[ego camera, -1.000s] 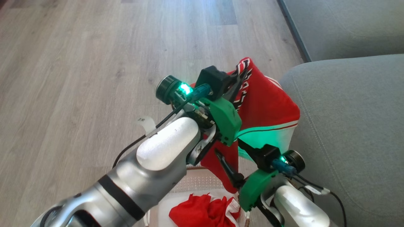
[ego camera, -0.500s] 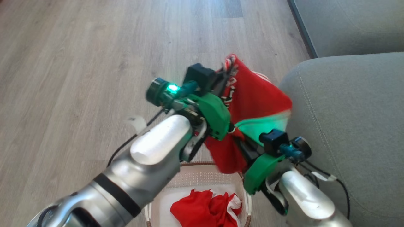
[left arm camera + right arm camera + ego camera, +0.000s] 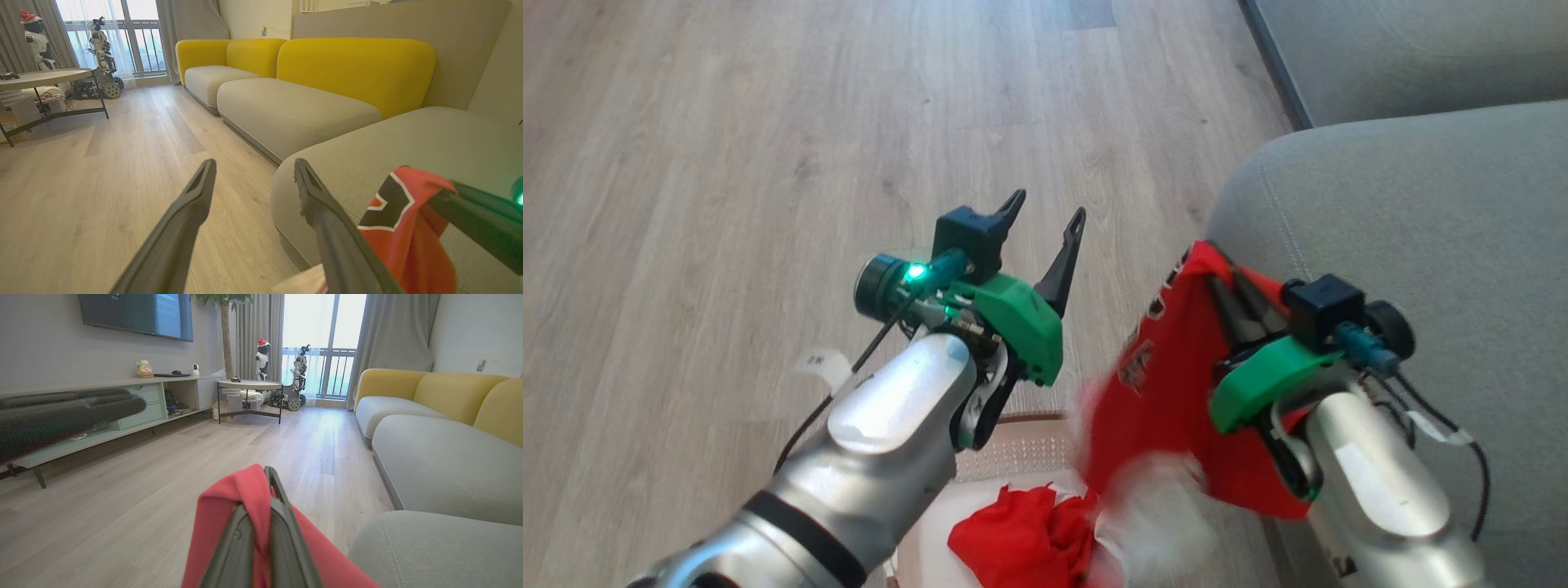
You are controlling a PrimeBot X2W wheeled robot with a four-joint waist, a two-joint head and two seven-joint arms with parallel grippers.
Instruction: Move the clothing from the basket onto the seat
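The left gripper (image 3: pixel 1047 206) has its two fingers spread wide apart and holds nothing, up above the wood floor (image 3: pixel 768 163). The right gripper (image 3: pixel 1227 282) has its fingers pressed tight on the top of the red jersey (image 3: pixel 1176 384), which hangs down right at the round edge of the grey seat (image 3: pixel 1421 229) and above the basket (image 3: pixel 1021 453); its bottom part looks blurry. The red shorts (image 3: pixel 1013 539) lie bunched up inside the basket.
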